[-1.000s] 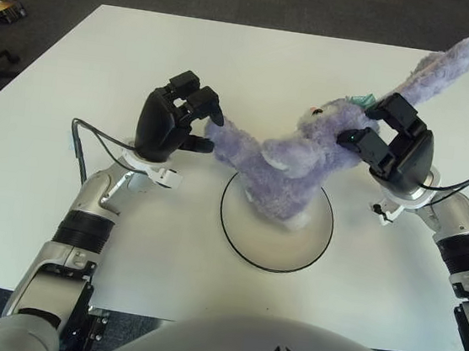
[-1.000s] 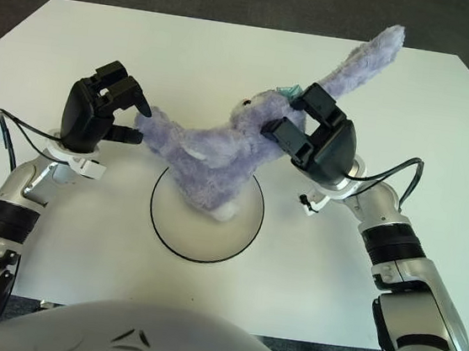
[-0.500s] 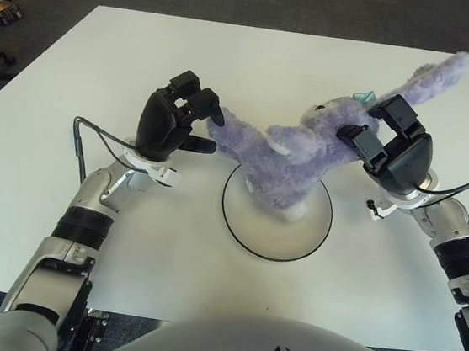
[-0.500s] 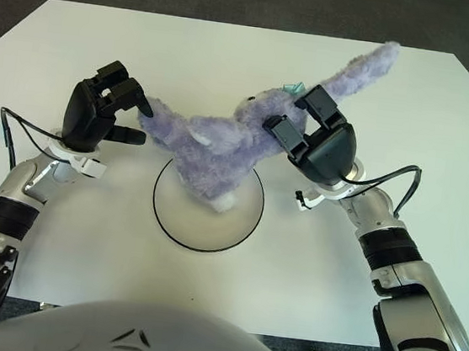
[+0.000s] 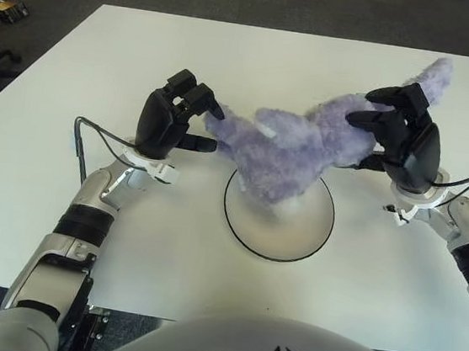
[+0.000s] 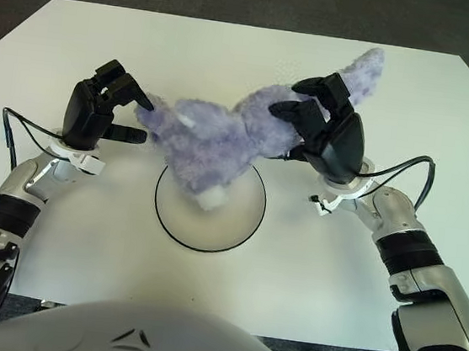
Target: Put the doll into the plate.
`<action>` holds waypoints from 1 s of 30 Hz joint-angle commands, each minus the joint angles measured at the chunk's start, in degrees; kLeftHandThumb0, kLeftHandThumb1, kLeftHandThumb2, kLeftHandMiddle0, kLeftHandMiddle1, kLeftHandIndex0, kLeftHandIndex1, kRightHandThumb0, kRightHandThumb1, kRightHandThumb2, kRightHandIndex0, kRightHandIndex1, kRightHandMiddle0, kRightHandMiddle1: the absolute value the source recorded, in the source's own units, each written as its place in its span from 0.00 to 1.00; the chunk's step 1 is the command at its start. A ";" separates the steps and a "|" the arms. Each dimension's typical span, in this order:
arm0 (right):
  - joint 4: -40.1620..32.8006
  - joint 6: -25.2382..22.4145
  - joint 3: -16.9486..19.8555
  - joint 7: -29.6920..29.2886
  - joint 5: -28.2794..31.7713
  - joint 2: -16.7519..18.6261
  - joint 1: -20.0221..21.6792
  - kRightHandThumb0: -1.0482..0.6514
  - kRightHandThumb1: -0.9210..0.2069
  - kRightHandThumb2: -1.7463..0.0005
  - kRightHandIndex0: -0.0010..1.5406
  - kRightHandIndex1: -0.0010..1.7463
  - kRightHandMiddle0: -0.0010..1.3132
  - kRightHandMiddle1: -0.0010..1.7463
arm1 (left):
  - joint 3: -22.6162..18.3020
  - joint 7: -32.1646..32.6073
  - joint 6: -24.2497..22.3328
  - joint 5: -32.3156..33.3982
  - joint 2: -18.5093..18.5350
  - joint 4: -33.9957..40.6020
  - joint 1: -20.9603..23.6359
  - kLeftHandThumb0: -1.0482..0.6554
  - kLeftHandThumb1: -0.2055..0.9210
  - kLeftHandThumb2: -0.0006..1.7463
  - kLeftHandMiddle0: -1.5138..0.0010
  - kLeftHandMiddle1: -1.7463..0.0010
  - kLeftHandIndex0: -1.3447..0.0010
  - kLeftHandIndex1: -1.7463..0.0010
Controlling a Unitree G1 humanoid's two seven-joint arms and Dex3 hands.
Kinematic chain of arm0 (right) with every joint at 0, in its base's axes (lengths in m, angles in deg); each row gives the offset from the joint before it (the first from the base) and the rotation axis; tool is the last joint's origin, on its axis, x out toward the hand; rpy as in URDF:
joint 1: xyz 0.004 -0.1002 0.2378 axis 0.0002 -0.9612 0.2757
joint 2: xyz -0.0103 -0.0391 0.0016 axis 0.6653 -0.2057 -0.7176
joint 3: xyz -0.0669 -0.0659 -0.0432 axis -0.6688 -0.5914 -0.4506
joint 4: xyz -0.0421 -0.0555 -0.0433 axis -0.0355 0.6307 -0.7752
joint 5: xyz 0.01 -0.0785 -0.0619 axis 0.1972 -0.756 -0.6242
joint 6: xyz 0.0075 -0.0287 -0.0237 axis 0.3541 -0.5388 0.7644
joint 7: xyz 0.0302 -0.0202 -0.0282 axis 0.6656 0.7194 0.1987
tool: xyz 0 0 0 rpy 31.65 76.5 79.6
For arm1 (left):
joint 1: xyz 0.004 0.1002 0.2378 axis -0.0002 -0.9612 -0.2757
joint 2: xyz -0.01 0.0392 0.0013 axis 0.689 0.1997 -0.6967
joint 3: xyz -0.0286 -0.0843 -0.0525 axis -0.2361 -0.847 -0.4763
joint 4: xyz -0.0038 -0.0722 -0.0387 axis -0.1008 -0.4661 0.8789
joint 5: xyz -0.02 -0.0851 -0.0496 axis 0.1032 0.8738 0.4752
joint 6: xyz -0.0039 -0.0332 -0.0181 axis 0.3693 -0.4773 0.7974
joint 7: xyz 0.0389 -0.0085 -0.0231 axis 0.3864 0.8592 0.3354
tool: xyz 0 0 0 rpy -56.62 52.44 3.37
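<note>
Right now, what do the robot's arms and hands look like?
Each arm is made of silver-grey metal segments joined by black bands. The left hand and right hand are glossy black, with chunky, blocky fingers on a rounded palm shell. A white collar sits at each wrist, and a thin black cable loops out beside each wrist. No markings are visible on them.

Doll [image 5: 288, 148] over plate [image 5: 249, 232], between left hand [image 5: 169, 121] and right hand [image 5: 403, 144].
</note>
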 commanded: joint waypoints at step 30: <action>3.21 2.21 15.11 5.01 -6.40 -2.30 -2.22 0.12 0.19 0.61 0.00 0.10 0.00 0.31 | -0.07 -4.09 -3.54 5.02 -1.92 -1.10 0.81 0.61 0.83 0.44 0.82 0.00 0.79 0.09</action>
